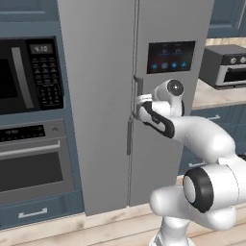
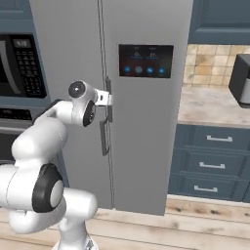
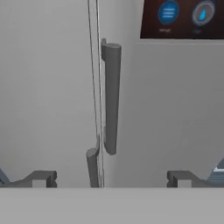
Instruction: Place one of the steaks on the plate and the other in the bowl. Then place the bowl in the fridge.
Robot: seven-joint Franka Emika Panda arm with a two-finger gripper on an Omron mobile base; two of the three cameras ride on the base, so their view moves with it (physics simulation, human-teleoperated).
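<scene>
Gripper (image 3: pixel 111 178) fully spread, holding nothing, fingertips (image 3: pixel 41 178) flanking door seam. Fridge (image 1: pixel 105 72) straight ahead, both doors shut (touch panel on right door). Right-door handle (image 3: pixel 111 98) between fingers, farther off, untouched.

White rounded arm (image 1: pixel 206 139), black joint bands, round grey end cap, dark tool (image 3: pixel 109 178) tips

No text reads clearly; the microwave (image 1: pixel 29 74) clock and fridge (image 1: pixel 110 96) panel (image 1: pixel 170 56) (glowing icons) stay blurred.
</scene>
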